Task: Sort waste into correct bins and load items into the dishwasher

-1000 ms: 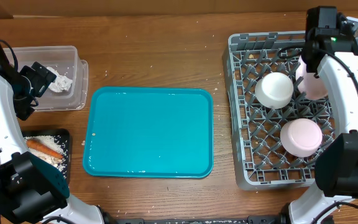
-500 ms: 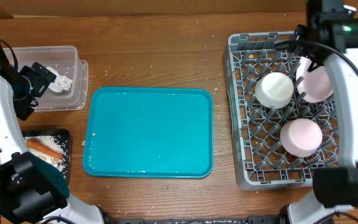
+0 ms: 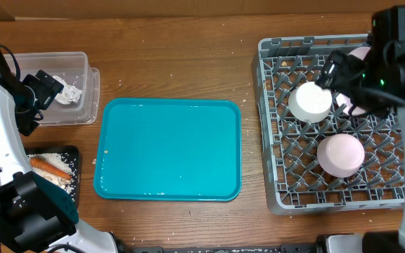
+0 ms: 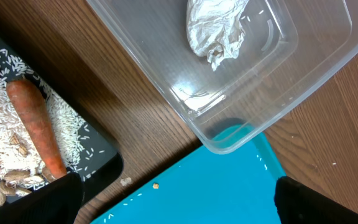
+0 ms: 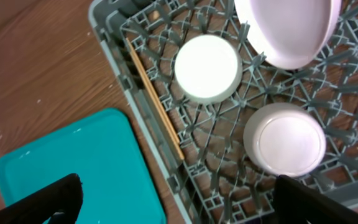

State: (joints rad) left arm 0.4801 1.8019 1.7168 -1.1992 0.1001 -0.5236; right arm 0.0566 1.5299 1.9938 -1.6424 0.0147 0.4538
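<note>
The grey dish rack [image 3: 308,42] at the right holds a white cup [image 3: 310,102], a pink cup [image 3: 340,154] and a pink bowl [image 3: 361,53] that my right arm partly hides. My right gripper [image 3: 343,70] hovers open and empty above the rack. The right wrist view shows the white cup [image 5: 207,67], the pink cup [image 5: 284,140], the pink bowl [image 5: 288,31] and a wooden stick [image 5: 157,106]. My left gripper [image 3: 48,86] is open and empty over the clear bin [image 3: 83,63], which holds crumpled paper [image 4: 216,28]. The teal tray [image 3: 167,149] is bare.
A black tray [image 3: 74,158] at the front left holds a carrot [image 4: 36,124] and rice. The clear bin's corner [image 4: 229,134] slightly overlaps the teal tray's corner [image 4: 229,186]. Crumbs lie on the wooden table.
My right arm has swung from the rack's far right corner toward its middle and risen. The pink bowl stays in the rack. The left arm has not moved.
</note>
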